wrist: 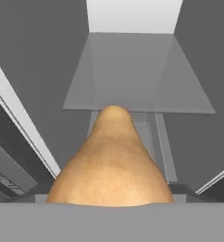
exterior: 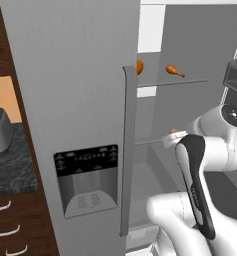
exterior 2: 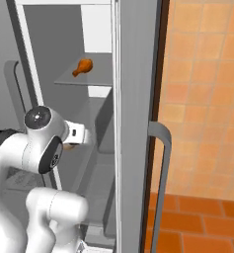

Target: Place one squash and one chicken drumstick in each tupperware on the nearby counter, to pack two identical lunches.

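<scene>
The squash point(wrist: 112, 163) looks firm and fairly heavy for its size, with a matte skin that shouldn't slip — best held across its broad body, not the narrow neck. It is tan, pear-shaped and faintly speckled, right before the hand camera, in front of the open fridge point(exterior: 70, 100), short of the shelf point(wrist: 137, 71). The fingers are gripping it. A drumstick point(exterior 2: 82, 66) lies on a higher shelf.
</scene>
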